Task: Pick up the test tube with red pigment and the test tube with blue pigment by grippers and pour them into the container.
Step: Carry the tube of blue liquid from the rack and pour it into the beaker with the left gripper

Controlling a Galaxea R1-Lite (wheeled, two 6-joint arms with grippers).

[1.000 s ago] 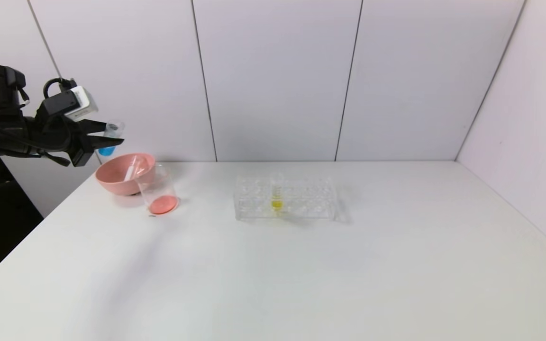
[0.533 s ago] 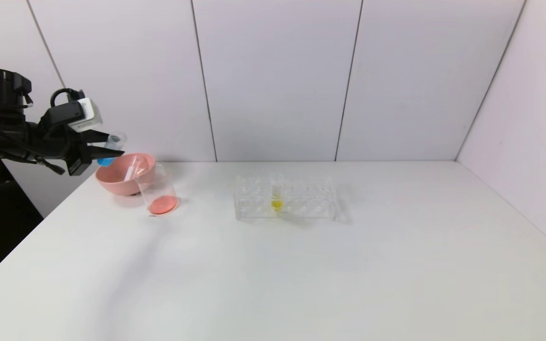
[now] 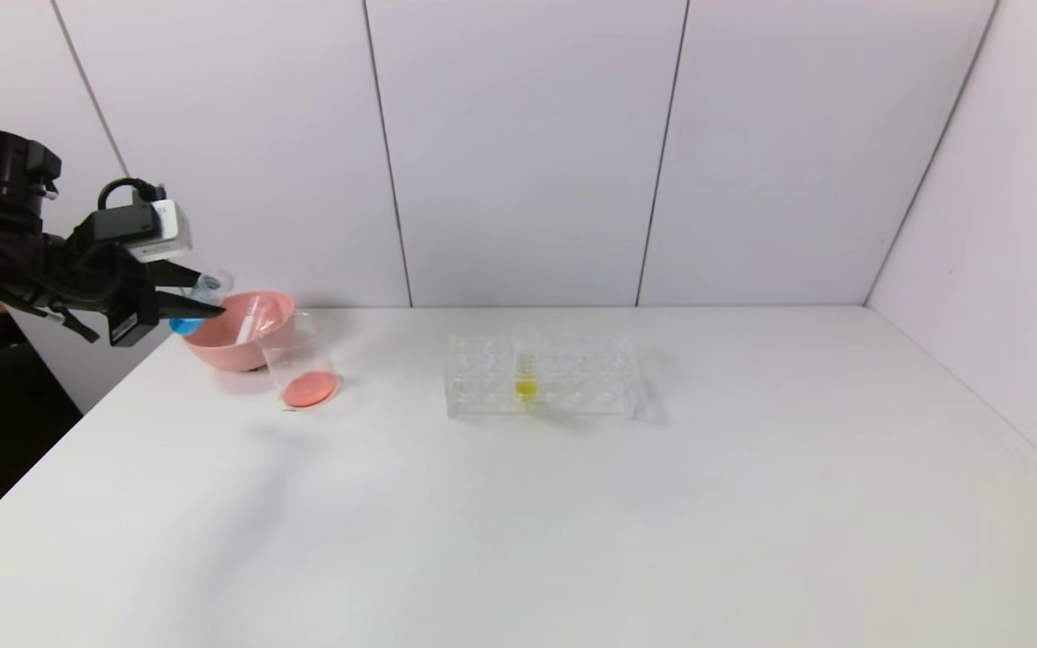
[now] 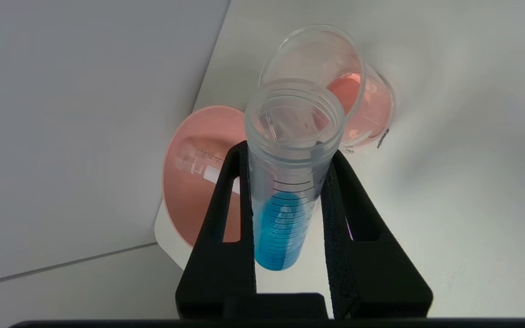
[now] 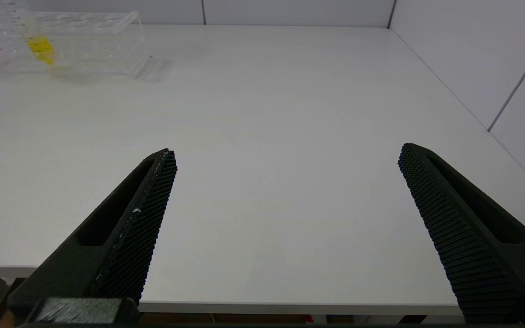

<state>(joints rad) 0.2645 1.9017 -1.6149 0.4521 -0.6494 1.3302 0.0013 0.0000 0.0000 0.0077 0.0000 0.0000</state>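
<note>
Left gripper [image 3: 199, 304] clamps the test tube with blue pigment [image 4: 290, 182] above the pink bowl [image 3: 235, 346], left of the beaker [image 3: 301, 362]. Right gripper [image 5: 285, 157] parked at the table's near edge, fingers spread wide, holding nothing.

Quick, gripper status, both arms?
Left gripper: shut on the clear graduated test tube with blue pigment.
Right gripper: open, holding nothing, near the table's edge.

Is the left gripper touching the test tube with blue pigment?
Touching. The left wrist view shows the left gripper with both fingers pressed against the sides of the test tube with blue pigment, no gap on either side.
</note>
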